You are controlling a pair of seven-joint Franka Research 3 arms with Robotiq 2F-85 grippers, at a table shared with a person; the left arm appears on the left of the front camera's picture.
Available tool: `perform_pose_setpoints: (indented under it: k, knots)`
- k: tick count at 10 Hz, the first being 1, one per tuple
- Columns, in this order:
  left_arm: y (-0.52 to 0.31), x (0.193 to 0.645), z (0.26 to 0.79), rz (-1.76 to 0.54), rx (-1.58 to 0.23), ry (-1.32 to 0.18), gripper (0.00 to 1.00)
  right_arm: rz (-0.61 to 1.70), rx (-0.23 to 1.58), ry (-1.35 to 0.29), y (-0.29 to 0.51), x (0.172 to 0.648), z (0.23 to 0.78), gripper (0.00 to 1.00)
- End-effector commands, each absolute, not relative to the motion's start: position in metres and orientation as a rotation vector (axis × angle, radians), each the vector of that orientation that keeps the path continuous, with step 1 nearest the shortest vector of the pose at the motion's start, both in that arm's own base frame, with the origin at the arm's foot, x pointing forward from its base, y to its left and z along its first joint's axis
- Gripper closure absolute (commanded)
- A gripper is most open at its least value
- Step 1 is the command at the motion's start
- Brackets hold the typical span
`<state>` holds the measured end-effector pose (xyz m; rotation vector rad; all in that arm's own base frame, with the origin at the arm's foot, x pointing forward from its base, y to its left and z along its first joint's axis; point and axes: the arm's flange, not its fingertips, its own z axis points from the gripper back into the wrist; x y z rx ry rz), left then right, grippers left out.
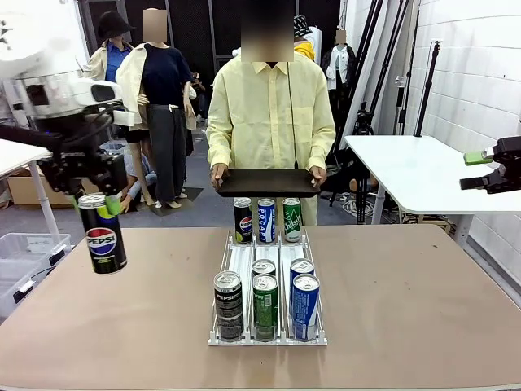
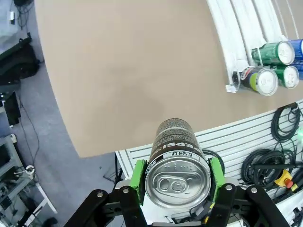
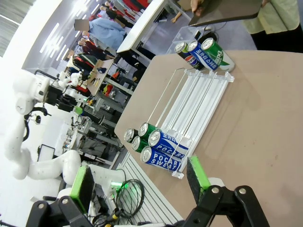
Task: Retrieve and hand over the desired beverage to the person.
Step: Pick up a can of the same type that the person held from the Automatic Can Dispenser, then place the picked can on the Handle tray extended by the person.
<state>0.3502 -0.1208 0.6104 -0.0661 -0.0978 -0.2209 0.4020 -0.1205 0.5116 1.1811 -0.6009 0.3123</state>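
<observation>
The left gripper point(image 2: 177, 182) clamps a black Pepsi can point(image 1: 102, 236) upright in the air over the left side of the table point(image 1: 407, 309), the right gripper point(image 3: 139, 182) hangs spread and empty, and the person point(image 1: 269, 106) holds a dark tray point(image 1: 267, 182) at the far edge.
</observation>
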Motion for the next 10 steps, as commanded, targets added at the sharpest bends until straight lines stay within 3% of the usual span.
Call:
perform_pose_setpoints:
  k: [1, 10]
  knots:
    - [-0.1069, 0.3404, 0.6065, -0.224, -0.084, -0.152, 1.00, 0.321, 1.181, -0.604, -0.1194, 0.4012, 0.5102, 0.00]
    - [-0.1113, 0.3455, 0.6071, -0.210, -0.071, -0.110, 1.00, 0.321, 1.181, -0.604, -0.1194, 0.4012, 0.5102, 0.00]
